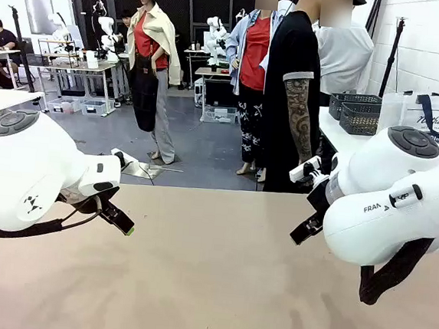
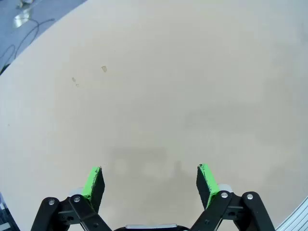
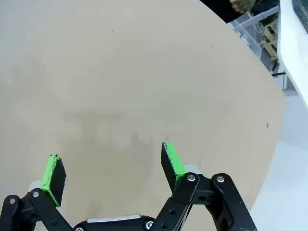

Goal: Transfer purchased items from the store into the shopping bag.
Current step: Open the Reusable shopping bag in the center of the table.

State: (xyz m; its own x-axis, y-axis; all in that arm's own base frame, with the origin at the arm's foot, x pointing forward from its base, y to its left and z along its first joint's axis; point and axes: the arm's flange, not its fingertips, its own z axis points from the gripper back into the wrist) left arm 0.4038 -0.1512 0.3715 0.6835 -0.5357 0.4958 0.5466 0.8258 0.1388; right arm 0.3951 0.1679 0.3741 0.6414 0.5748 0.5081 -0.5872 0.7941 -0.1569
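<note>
Left gripper (image 2: 150, 175) and right gripper (image 3: 110, 161) hang open above the tan table (image 1: 209, 279). Side by side, behind the right arm (image 1: 399, 219) marked "FRAN", stand the grey basket (image 1: 360, 117) and shopping bag (image 1: 428, 106); its print looks like "Nothing".

Tan table (image 1: 209, 279) stretching across the foreground. Person (image 1: 288, 78) in a black shirt standing at its far edge, tattooed forearm (image 1: 299, 114) hanging down. Another person (image 1: 0, 40) sitting at a distant bench, far left.

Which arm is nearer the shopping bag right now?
Right. The right end effector hovers over the table's right side, with the bag behind that arm. The left end effector is across the table, on its left side.
</note>
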